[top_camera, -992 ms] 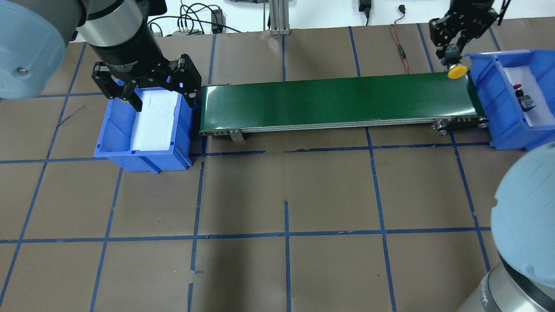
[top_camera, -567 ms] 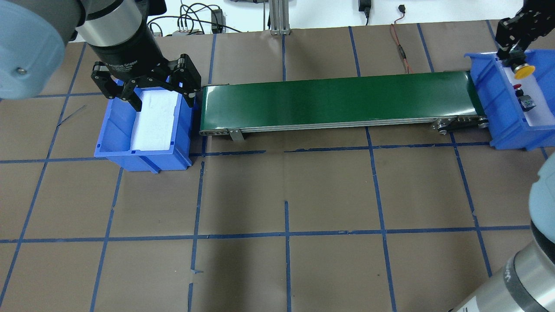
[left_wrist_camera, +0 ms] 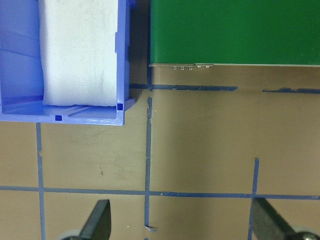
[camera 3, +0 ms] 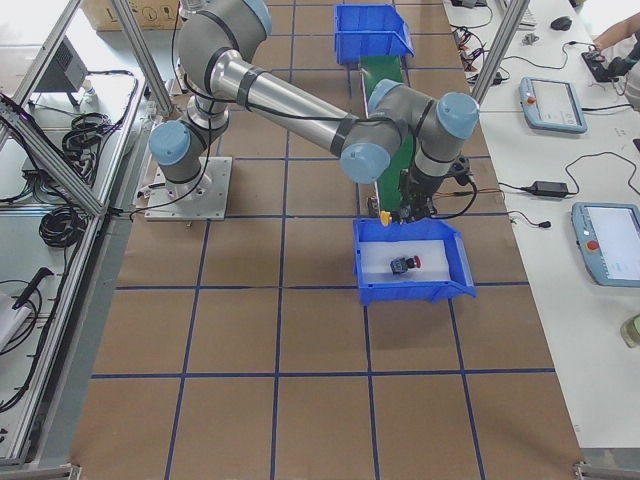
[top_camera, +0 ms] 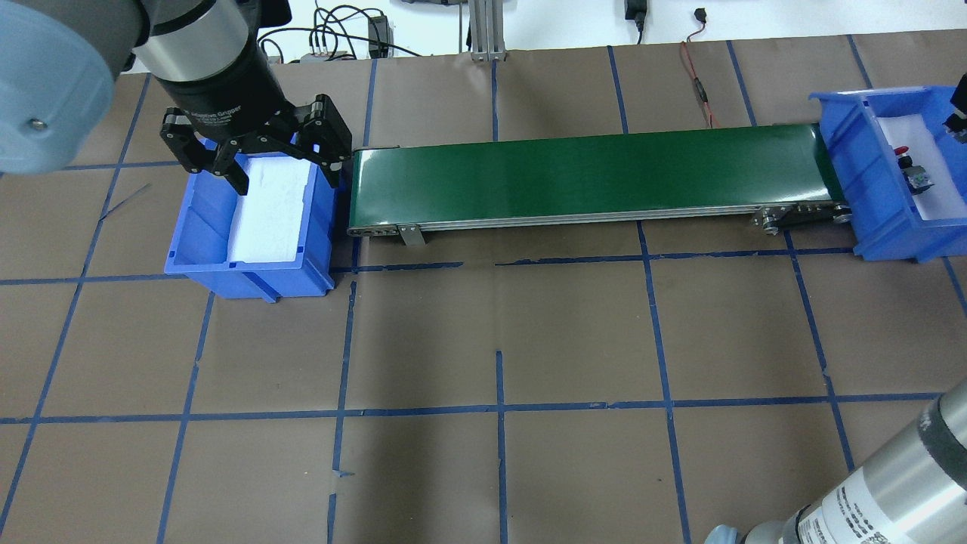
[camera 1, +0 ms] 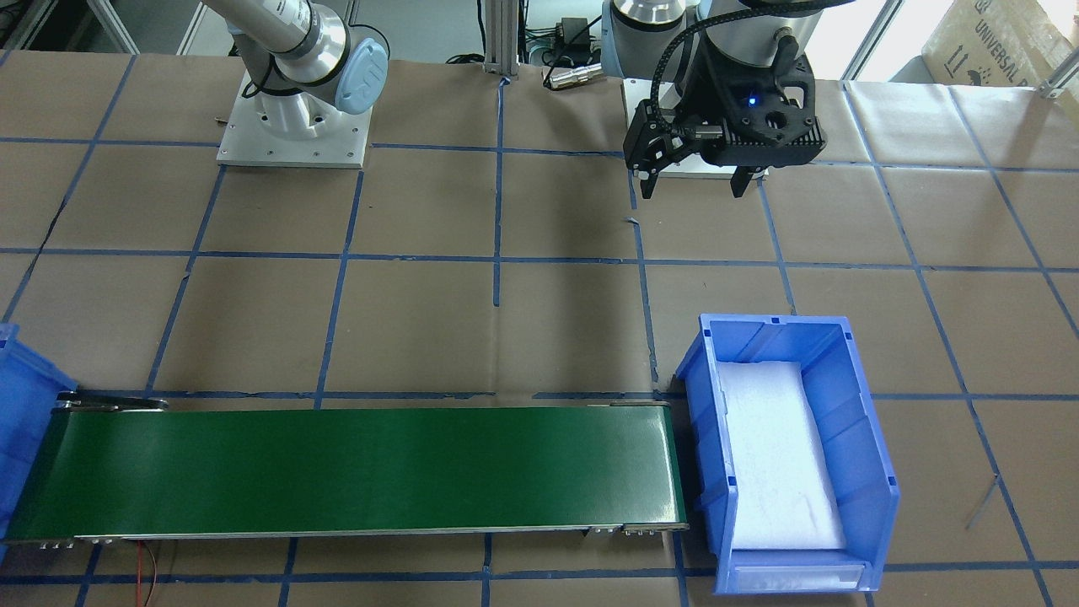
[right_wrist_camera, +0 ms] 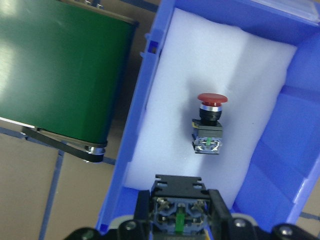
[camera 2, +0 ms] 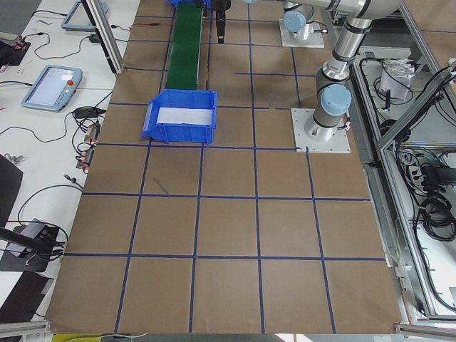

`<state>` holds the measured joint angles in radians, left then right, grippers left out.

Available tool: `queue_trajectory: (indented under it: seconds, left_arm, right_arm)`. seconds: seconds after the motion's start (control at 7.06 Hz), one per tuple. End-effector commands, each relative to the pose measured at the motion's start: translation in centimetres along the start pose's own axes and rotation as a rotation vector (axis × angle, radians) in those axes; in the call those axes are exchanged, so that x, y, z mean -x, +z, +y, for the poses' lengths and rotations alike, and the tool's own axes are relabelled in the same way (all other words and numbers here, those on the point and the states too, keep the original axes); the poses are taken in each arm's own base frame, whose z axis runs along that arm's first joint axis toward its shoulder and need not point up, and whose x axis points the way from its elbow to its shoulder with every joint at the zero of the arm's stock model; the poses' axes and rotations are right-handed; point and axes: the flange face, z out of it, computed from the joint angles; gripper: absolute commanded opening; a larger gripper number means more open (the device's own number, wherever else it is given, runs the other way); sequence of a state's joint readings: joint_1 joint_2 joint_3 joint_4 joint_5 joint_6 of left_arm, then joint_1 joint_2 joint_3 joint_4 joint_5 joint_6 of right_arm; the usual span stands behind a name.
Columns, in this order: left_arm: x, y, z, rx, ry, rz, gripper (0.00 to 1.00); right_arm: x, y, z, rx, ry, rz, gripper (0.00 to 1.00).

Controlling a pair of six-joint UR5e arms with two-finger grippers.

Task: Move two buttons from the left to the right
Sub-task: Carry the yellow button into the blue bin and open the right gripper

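Right gripper point(right_wrist_camera: 177, 225) pinched the yellow push-button point(right_wrist_camera: 178, 212) over the blue plastic bin point(right_wrist_camera: 134, 145).
Inside, on white foam point(right_wrist_camera: 250, 75), the red mushroom-cap push-button point(right_wrist_camera: 209, 122) lay mid-frame, cap toward the top, long axis vertical; green conveyor belt point(right_wrist_camera: 60, 75) upper left. Left gripper point(left_wrist_camera: 182, 227) hung spread near another foam-lined blue bin point(left_wrist_camera: 122, 55).

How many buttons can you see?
2. The red button lies on the white foam in the blue bin. The yellow button is held in the right gripper, over that same bin.
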<state>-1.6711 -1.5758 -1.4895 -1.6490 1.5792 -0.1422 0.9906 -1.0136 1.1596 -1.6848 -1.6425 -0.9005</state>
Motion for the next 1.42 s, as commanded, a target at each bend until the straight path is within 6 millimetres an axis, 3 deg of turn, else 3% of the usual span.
queue_trajectory:
  seconds: [0.0, 0.14, 0.43, 0.57, 0.71, 1.28]
  left_arm:
    - [0.0, -0.1, 0.1, 0.001, 0.002, -0.002, 1.0]
    - [0.0, -0.1, 0.0, -0.001, 0.002, -0.002, 1.0]
    - [0.0, -0.1, 0.0, -0.001, 0.002, -0.002, 1.0]
    - [-0.1, -0.1, 0.1, -0.001, 0.004, -0.002, 1.0]
    - [-0.1, 0.0, 0.1, 0.001, 0.004, -0.002, 1.0]
    - [-0.1, -0.1, 0.1, 0.001, 0.004, -0.001, 1.0]
  right_arm:
    - [-2.6, 3.9, -1.0, -0.033, -0.009, 0.021, 0.11]
    - [-3.3, 3.7, -1.9, -0.058, -0.01, 0.044, 0.12]
    - [-3.9, 5.5, -4.5, -0.081, -0.018, 0.028, 0.12]
    - [-2.8, 4.9, -6.7, -0.108, -0.04, 0.063, 0.13]
    - [-2.3, 6.4, -7.7, -0.101, -0.034, 0.05, 0.13]
    - [-1.7, 6.8, -10.4, -0.135, -0.062, 0.086, 0.13]
